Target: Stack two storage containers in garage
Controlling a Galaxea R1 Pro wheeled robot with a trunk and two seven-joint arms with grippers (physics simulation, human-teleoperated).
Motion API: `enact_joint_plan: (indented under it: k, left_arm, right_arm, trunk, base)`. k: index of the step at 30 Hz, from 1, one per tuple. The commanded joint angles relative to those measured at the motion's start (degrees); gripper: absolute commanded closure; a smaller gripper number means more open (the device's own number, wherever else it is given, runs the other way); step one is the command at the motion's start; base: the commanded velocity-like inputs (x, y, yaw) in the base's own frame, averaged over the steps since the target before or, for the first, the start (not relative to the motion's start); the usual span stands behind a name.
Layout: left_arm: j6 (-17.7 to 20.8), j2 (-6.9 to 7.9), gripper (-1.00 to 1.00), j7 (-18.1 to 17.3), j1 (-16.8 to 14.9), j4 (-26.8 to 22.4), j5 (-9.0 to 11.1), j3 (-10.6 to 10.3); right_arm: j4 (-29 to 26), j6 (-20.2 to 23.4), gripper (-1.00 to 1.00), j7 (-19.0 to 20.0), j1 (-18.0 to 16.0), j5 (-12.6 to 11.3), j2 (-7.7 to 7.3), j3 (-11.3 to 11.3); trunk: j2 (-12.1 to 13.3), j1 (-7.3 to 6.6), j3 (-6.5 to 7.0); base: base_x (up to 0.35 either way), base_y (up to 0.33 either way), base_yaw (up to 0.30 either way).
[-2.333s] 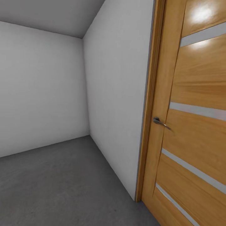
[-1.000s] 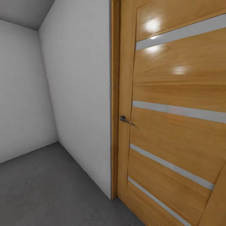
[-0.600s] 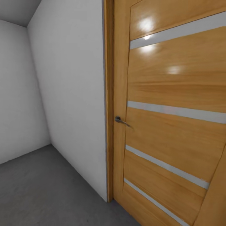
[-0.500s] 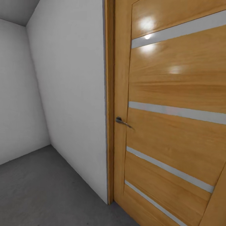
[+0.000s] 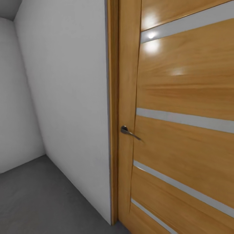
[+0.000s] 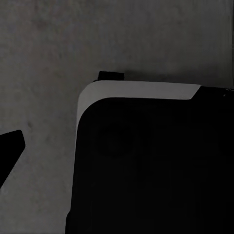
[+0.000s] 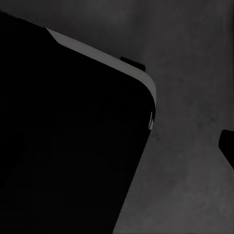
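The head view sits close on a wood-panelled door with pale horizontal strips, its metal handle just beside the frame, a white wall alongside and a wedge of dark grey concrete floor low down. Compared with two seconds ago the whole picture has slid: the room corner has run off toward the edge, the door now takes up far more of the frame and its handle sits nearer mid-picture, which reads as the camera swinging and closing in on the door, not anything in the room moving. That suggests the robot is inside the garage and turning toward the exit, likely heading for the living room. Each wrist view looks down past a dark, rounded part of the robot's base onto the same concrete; only one dark fingertip shows at the outer edge of each, so I cannot tell how far either pair of jaws is parted or whether they grip anything. Neither storage container is visible near the jaws, so their whereabouts cannot be told
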Motion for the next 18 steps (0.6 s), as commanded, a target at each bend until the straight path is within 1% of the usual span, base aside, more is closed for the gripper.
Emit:
enact_joint_plan:
  k: [1, 13, 15, 18]
  left_arm:
    - [-0.2, 0.00, -1.00, 0.0, 0.0, 0.0, 0.6, 0.0]
    - [-0.3, 0.00, -1.00, 0.0, 0.0, 0.0, 0.6, 0.0]
    - [-0.4, -0.03, -1.00, 0.0, 0.0, 0.0, 0.6, 0.0]
    - [-0.5, -0.01, -1.00, 0.0, 0.0, 0.0, 0.6, 0.0]
  right_arm:
    - [0.1, -0.3, -1.00, 0.0, -0.1, -0.6, 0.01, 0.5]
    - [0.1, -0.3, -1.00, 0.0, 0.0, -0.6, 0.01, 0.5]
    - [0.1, -0.3, -1.00, 0.0, -0.1, -0.6, 0.01, 0.5]
    - [0.1, -0.3, -1.00, 0.0, 0.0, -0.6, 0.01, 0.5]
  trunk:
    - [0.0, 0.04, -0.05]
    - [0.0, 0.04, -0.05]
    - [0.0, 0.04, -0.05]
    - [0.0, 0.04, -0.05]
  base:
    - [0.318, 0.096, -0.234]
    - [0.317, 0.093, -0.240]
    - [0.222, 0.031, -0.242]
    - [0.092, 0.012, -0.242]
